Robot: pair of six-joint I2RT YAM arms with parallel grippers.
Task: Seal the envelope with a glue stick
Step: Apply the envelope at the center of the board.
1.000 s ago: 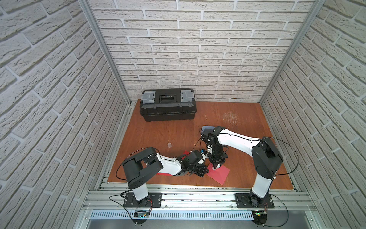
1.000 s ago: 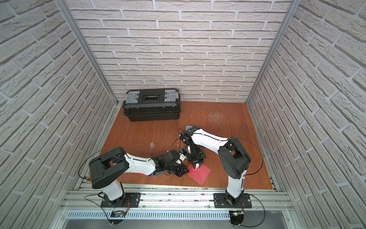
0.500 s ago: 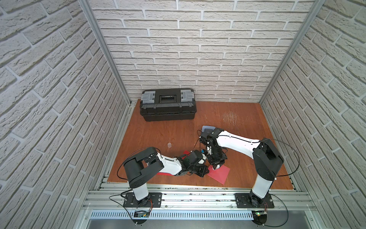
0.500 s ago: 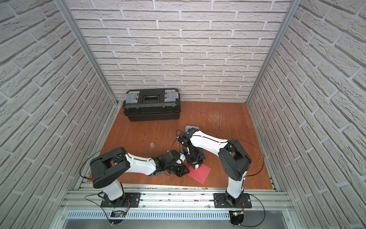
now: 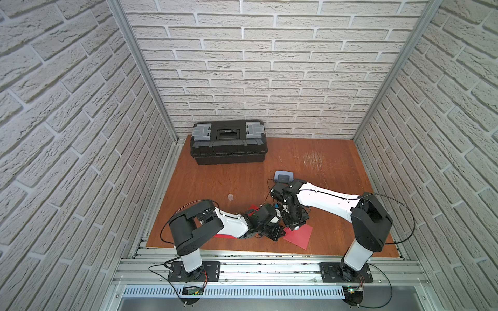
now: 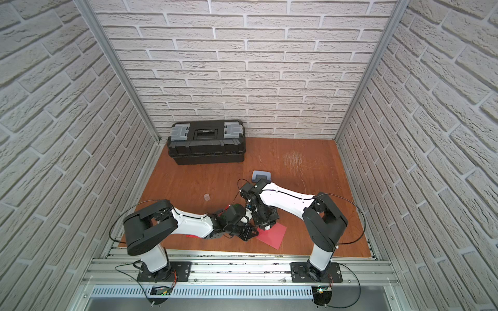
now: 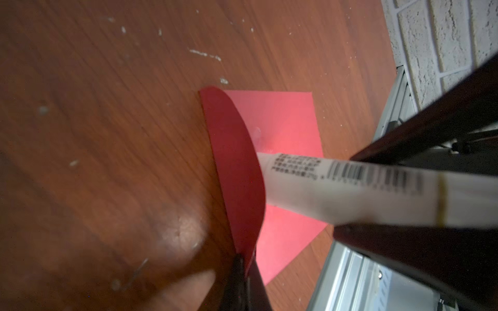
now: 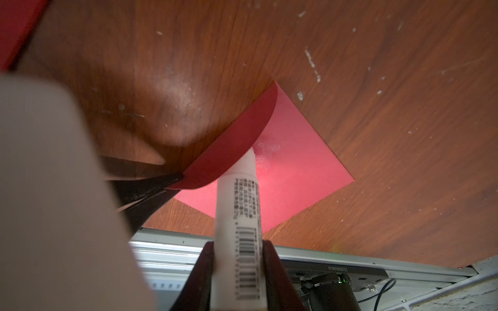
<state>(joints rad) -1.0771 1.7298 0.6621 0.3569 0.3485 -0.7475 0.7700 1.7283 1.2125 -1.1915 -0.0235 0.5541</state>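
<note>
Right wrist view: right pincer (image 8: 237, 249) is clamped on the glue stick (image 8: 237, 204), one finger on each side of the barcode end. The stick's tip points down at the red envelope (image 8: 296, 172), tucked under the raised flap (image 8: 237, 145). The flap hides the exact contact. There's a whitish smear (image 8: 266, 148) on the envelope body just beside the tip.

Left wrist view: left pincer (image 7: 242, 269) is closed on one end of the flap's edge and holds it up off the body. The glue stick (image 7: 336, 188) crosses behind the flap.

Both top views: both pincers meet low-centre of the frame, and the envelope (image 5: 300, 234) lies flat near the front edge of the wooden surface (image 5: 310, 161). A small clear cap (image 5: 230, 197) stands alone left of centre, well apart from the stick. The grey-blue hole punch (image 5: 283, 176) sits just behind the right arm's wrist. The black toolbox (image 5: 228, 145) is against the back wall, upper left of the surface. A red edge (image 5: 223, 236) shows under the left arm; I can't tell what it is.
</note>
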